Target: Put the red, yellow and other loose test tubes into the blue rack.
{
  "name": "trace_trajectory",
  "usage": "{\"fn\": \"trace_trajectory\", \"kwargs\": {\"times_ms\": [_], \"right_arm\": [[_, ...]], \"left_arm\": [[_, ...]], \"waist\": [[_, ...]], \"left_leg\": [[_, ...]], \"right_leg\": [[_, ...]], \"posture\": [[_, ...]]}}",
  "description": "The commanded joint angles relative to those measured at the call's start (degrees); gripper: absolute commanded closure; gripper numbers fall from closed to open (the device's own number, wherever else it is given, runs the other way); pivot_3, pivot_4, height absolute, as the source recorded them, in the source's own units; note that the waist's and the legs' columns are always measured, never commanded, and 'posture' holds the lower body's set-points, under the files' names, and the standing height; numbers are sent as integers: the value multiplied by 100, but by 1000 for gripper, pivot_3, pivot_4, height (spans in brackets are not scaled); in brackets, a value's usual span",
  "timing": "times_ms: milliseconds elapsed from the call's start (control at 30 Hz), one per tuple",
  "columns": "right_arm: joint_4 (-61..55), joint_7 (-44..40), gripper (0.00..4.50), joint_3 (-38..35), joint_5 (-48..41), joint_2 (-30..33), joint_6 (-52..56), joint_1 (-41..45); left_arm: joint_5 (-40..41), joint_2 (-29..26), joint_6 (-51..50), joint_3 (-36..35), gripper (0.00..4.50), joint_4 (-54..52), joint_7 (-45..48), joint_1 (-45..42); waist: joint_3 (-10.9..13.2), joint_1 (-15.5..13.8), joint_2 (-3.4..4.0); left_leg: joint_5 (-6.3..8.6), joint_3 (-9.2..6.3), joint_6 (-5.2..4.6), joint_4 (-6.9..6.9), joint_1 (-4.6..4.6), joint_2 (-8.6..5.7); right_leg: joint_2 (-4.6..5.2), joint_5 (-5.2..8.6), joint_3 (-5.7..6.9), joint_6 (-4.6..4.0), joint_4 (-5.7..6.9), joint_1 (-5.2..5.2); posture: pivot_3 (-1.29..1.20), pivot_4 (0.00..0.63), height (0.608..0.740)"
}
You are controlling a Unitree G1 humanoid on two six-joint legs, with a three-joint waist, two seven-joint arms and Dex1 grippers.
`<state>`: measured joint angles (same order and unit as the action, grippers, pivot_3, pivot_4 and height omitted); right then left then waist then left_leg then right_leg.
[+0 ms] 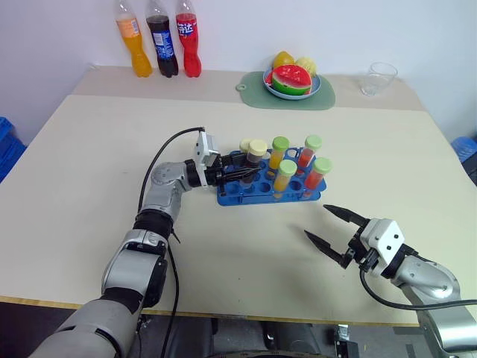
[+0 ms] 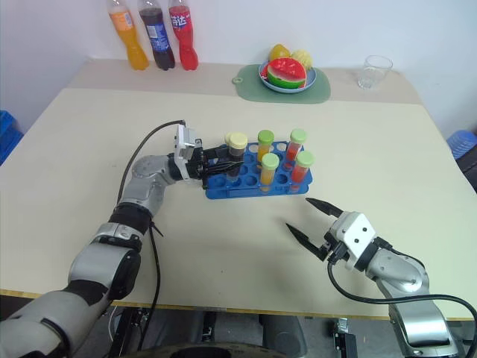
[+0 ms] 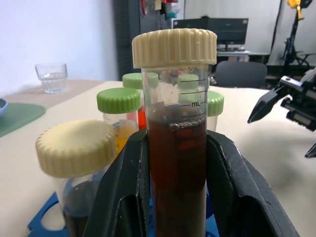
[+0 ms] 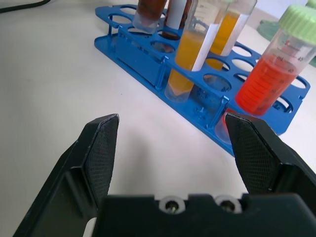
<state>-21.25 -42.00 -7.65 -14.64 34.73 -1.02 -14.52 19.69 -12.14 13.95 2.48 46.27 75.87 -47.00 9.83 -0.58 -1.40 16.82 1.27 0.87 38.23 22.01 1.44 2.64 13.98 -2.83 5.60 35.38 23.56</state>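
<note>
The blue rack [image 1: 257, 196] stands mid-table. Upright in it are two yellow tubes [image 1: 284, 177] and two red tubes [image 1: 317, 175] with green caps, and a dark cream-capped tube [image 1: 244, 145]. My left gripper [image 1: 243, 174] is shut on a dark brown test tube [image 3: 177, 148] with a cream cap [image 1: 257, 148]. It holds the tube upright over the rack's left end, its bottom just above a hole [image 4: 146, 20]. My right gripper [image 1: 317, 221] hovers open in front of the rack's right end, with nothing between its fingers [image 4: 103, 148].
Three soda bottles [image 1: 158, 41] line the far left edge. A green mat [image 1: 253, 93] with a plate of fruit [image 1: 292, 80] and a clear glass [image 1: 379, 77] sit at the back. A black cable [image 1: 160, 160] loops from my left wrist.
</note>
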Motion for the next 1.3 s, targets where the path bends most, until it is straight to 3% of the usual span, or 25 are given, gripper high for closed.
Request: {"fn": "trace_trajectory", "kwargs": {"times_ms": [33, 633, 733, 867, 1133, 1300], "right_arm": [[-56, -2, 721, -70, -20, -14, -142, 73], [-97, 41, 721, -83, -60, -15, -48, 114], [-171, 73, 721, -76, -73, -16, 29, 123], [-273, 117, 721, -94, -94, -30, 114, 86], [-292, 538, 721, -360, -148, -265, 340, -97], [-321, 896, 721, -618, -124, -497, 545, -455]], "left_arm": [[-186, 2, -31, 86, 3193, -72, 43, 192], [-361, 263, -130, 102, 3193, 1, 2, 132], [-236, 298, -285, -36, 2145, -146, -142, 164], [-411, 262, -164, -97, 146, -587, -861, 315], [-200, -293, -1125, -307, 146, -3216, -1857, 1611], [-32, -1079, -1461, -768, 146, -4687, -2115, 3059]], "waist": [[-1, 1, 0], [-3, -18, 2], [-3, -12, 2], [-3, -9, 2], [-5, 36, 5], [-8, 32, 13]], "left_leg": [[0, 0, 0, 0, -1, 0], [1, 0, -2, 3, -2, 0], [1, 0, -2, 3, -2, 0], [2, -1, -3, 2, 0, 0], [2, 0, -3, -1, -9, 15], [2, 3, -2, -7, -22, 24]], "right_leg": [[0, 0, 0, 0, 0, 0], [0, -1, 0, 1, 1, -5], [0, -1, 0, 2, 1, -5], [0, -3, 0, 5, 1, -2], [-4, -4, 0, 7, 16, 0], [-2, -3, -2, 6, 26, -3]], "posture": [[0, 150, 740], [0, 150, 740], [0, 150, 740], [0, 150, 740], [0, 150, 740], [0, 150, 740]]}}
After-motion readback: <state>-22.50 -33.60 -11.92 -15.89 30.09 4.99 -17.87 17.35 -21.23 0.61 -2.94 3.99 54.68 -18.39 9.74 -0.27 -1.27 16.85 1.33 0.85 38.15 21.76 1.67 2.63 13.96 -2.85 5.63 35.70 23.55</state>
